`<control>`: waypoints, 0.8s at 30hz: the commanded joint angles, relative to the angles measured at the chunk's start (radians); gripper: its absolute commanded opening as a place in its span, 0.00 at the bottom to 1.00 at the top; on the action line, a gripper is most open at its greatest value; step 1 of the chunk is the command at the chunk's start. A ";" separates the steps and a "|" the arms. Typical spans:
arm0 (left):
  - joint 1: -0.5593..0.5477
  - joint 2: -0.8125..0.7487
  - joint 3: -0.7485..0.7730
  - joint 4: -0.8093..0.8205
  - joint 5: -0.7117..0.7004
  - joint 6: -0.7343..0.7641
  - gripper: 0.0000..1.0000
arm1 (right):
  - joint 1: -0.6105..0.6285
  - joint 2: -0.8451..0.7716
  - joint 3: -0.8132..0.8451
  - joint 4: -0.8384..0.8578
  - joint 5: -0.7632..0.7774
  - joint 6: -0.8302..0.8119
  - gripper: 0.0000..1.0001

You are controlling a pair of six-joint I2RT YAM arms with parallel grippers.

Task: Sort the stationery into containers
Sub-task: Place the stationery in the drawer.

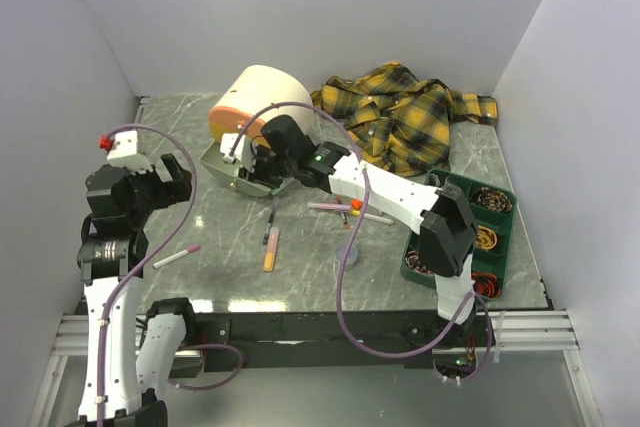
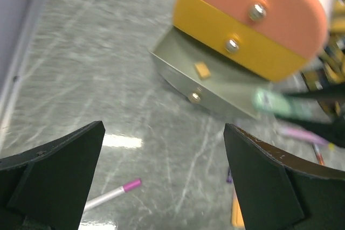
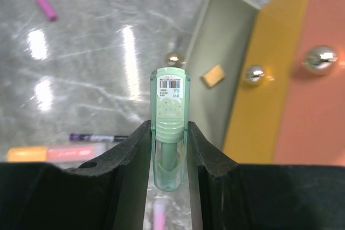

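On the marble table the right gripper, clamped lengthwise on a pale green tube, points it at the open drawer just ahead.

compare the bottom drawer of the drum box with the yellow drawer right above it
The bottom drawer is grey-green; the yellow drawer is bright yellow. The bottom drawer is pulled out, while the yellow drawer is shut. The bottom drawer's inside shows, with a small tan piece lying in it; the yellow drawer's inside is hidden. Both carry a small round metal knob on the front.
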 commanded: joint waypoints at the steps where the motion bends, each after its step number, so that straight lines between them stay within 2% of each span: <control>1: 0.004 0.004 0.001 -0.027 0.208 0.056 1.00 | -0.008 0.064 0.079 0.049 0.075 0.044 0.13; 8: 0.004 0.062 0.043 -0.050 0.217 -0.011 0.99 | -0.012 0.170 0.145 0.091 0.143 0.058 0.13; 12: 0.025 0.065 0.040 -0.046 0.263 -0.136 0.99 | -0.027 0.233 0.157 0.126 0.187 0.062 0.15; 15: 0.093 0.088 0.021 -0.041 0.343 -0.262 0.99 | -0.035 0.245 0.171 0.137 0.189 0.071 0.15; 19: 0.108 0.106 -0.035 0.014 0.351 -0.358 0.99 | -0.043 0.251 0.168 0.149 0.192 0.075 0.16; 20: 0.111 0.114 -0.055 0.020 0.341 -0.372 1.00 | -0.043 0.250 0.166 0.148 0.190 0.075 0.28; 21: 0.116 0.120 -0.068 0.034 0.338 -0.393 0.99 | -0.043 0.250 0.168 0.146 0.190 0.075 0.35; 24: 0.122 0.137 -0.123 0.077 0.373 -0.437 0.99 | -0.043 0.228 0.157 0.148 0.189 0.087 0.49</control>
